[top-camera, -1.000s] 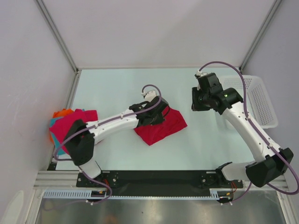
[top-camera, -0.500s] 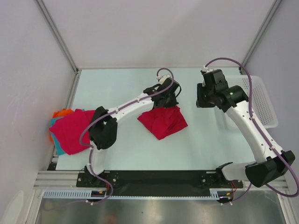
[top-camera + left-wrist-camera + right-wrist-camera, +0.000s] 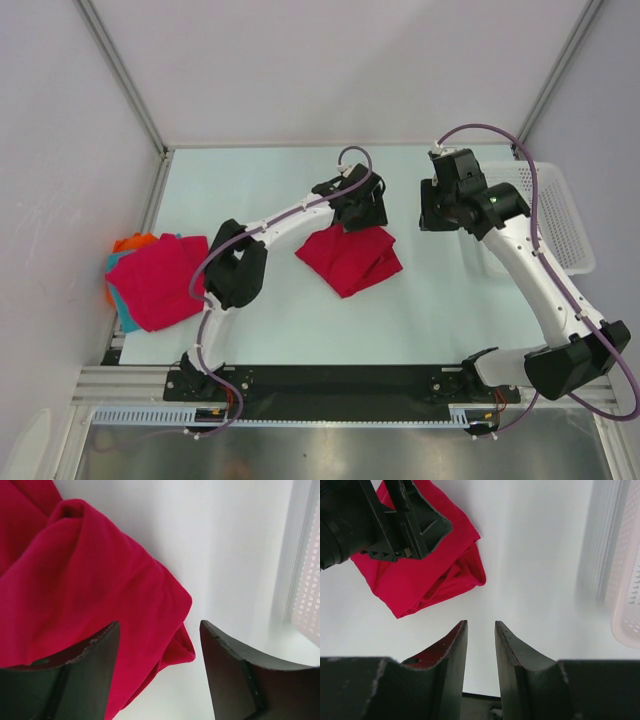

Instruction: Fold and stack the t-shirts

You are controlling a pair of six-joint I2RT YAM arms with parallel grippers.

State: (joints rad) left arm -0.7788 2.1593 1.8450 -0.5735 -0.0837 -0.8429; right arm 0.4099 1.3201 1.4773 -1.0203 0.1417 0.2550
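Pale desk [image 3: 260,190] carries a folded crimson t-shirt [image 3: 350,262] at centre beneath the left gripper [image 3: 160,665], its fingers wide and empty, while the right gripper [image 3: 481,650], narrowly parted, holds nothing; the next move is probably to regrasp the shirt and carry it to the 9 o'clock stack [image 3: 155,280].

The table [image 3: 240,185] is bare along its far and near edges. The basket [image 3: 560,215] blocks the right edge, the stack [image 3: 155,282] the left, and the left arm [image 3: 280,222] crosses toward the shirt [image 3: 350,262] mid-table.

Two crimson t-shirts [image 3: 349,258] [image 3: 160,282], one orange garment [image 3: 130,242], one teal garment [image 3: 127,321], one white mesh basket [image 3: 560,215], two arms [image 3: 280,221] [image 3: 535,270]
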